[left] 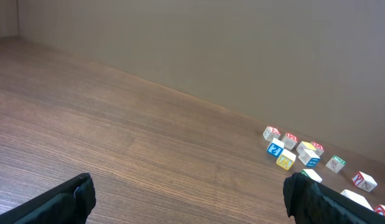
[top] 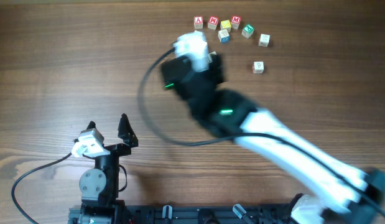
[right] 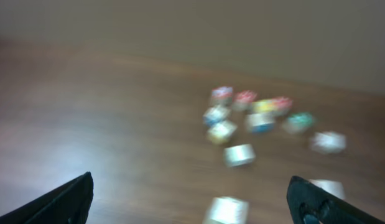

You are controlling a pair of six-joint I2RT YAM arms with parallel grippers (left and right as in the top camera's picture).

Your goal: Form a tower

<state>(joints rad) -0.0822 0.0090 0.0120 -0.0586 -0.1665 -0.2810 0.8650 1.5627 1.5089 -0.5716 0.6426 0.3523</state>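
Observation:
Small alphabet cubes lie clustered at the table's far right. Among them a yellow cube and a blue-lettered one lie side by side, not stacked. My right gripper hovers beside the cluster, blurred by motion, open with nothing between its fingers. Several loose cubes lie just ahead of it. My left gripper stands open and empty near the front left, far from the cubes.
Loose cubes include a red-lettered one, a green one and a lone one nearer me. The right arm crosses the table's right half. A black cable loops left of it.

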